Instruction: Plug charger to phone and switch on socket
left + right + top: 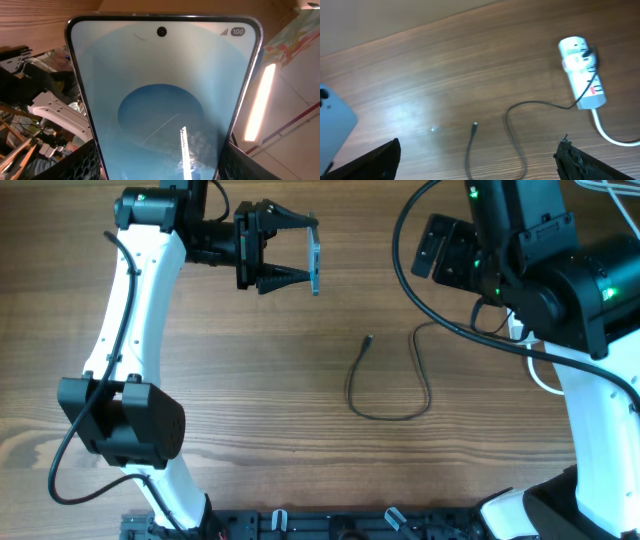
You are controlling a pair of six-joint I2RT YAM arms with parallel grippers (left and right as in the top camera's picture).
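Note:
My left gripper (300,253) is shut on the phone (315,256) and holds it edge-on above the table at the back middle. In the left wrist view the phone (160,90) fills the frame with its turquoise screen, clamped between both fingers of the gripper (160,165). The charger (385,412), a thin black cable, curls on the table's middle with its connector tip (369,338) free. The tip (475,124) also shows in the right wrist view. My right gripper (479,147) is open and empty above the cable. The white socket (582,80) lies to the right, with the cable plugged in.
The socket's thick white cord (610,135) (543,383) runs off to the right and on to the back right corner. The right arm hides most of the socket in the overhead view. A black rail (330,525) lines the table's front edge.

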